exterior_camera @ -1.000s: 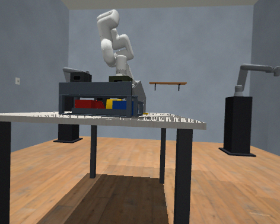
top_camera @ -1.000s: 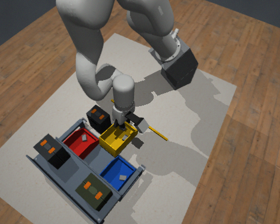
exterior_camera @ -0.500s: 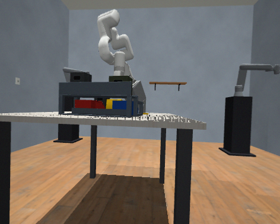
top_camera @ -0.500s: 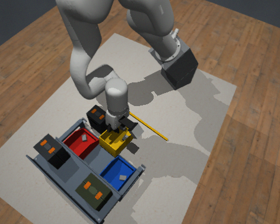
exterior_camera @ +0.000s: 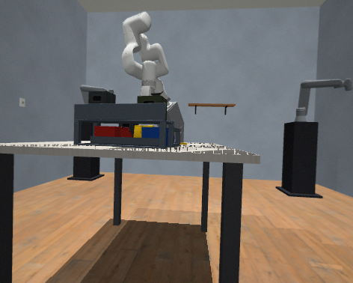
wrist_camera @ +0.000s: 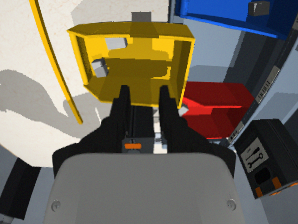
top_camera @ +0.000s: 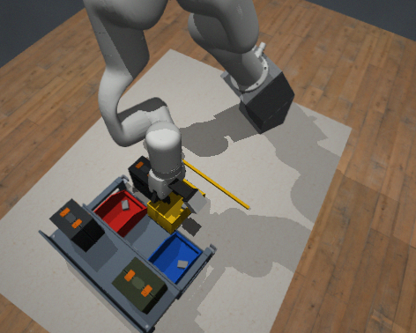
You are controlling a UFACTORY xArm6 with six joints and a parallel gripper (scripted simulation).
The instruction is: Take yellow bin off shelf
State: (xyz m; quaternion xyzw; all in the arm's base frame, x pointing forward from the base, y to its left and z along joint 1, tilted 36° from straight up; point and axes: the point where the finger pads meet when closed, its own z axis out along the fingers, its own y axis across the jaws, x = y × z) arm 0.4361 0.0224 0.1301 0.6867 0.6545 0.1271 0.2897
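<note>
The yellow open bin (top_camera: 162,213) (exterior_camera: 137,131) (wrist_camera: 182,67) stands between the red bin (top_camera: 111,213) (exterior_camera: 108,131) (wrist_camera: 217,97) and the blue bin (top_camera: 168,255) (exterior_camera: 150,132) (wrist_camera: 225,17), shifted out past the front of the shelf (top_camera: 137,234) (exterior_camera: 119,112). Two grey parts lie in it in the wrist view. Whether it is level or touches the table top is unclear. My gripper (top_camera: 161,198) (wrist_camera: 144,96) is partly open, with a gap between its fingers and nothing gripped. Its fingertips are at one side wall of the yellow bin. The red and blue bins sit on the shelf, each with a grey part.
A black case with orange latches (top_camera: 137,176) (wrist_camera: 135,145) stands beside the shelf's front. Another black case (top_camera: 76,225) (wrist_camera: 270,155) and a green case (top_camera: 137,282) stand on the upper board. A yellow strip (top_camera: 217,184) (wrist_camera: 50,62) lies on the table top (top_camera: 259,176).
</note>
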